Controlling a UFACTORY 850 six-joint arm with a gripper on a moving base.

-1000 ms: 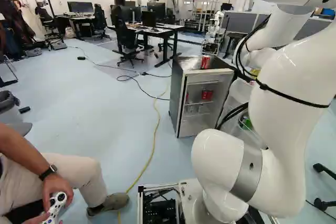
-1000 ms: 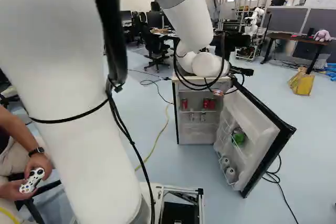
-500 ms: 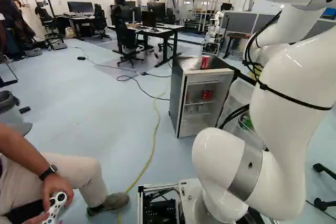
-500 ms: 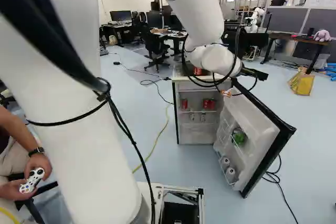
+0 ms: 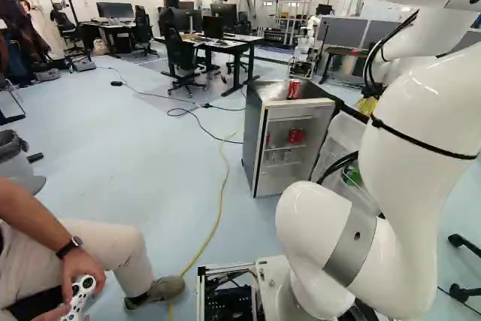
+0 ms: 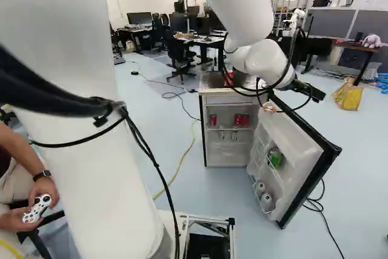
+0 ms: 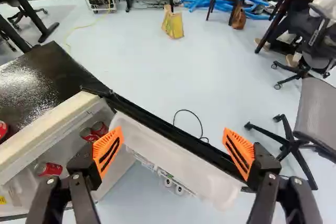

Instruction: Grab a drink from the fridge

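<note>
In the right base view the black gripper (image 6: 310,91) is above and beyond the open fridge door (image 6: 303,150). In the wrist view the gripper (image 7: 172,131) is open and empty, its orange pads wide apart with the white door beneath and ahead. The small fridge (image 5: 259,140) holds red cans (image 6: 241,120) and another red can (image 6: 213,119) on a shelf. One more red can (image 5: 294,89) stands on its top. The door shelves carry a green item (image 6: 276,158) and pale cans (image 6: 265,200).
The door swings out to the fridge's right, with a black cable (image 6: 327,222) on the floor beside it. A yellow bag (image 6: 348,95), office chairs (image 7: 310,124) and desks stand farther off. Another robot (image 6: 295,19) is at the back.
The arm has swung right in the right base view, carrying the gripper outward past the fridge top and over the door. Base, fridge and cans stay put.
</note>
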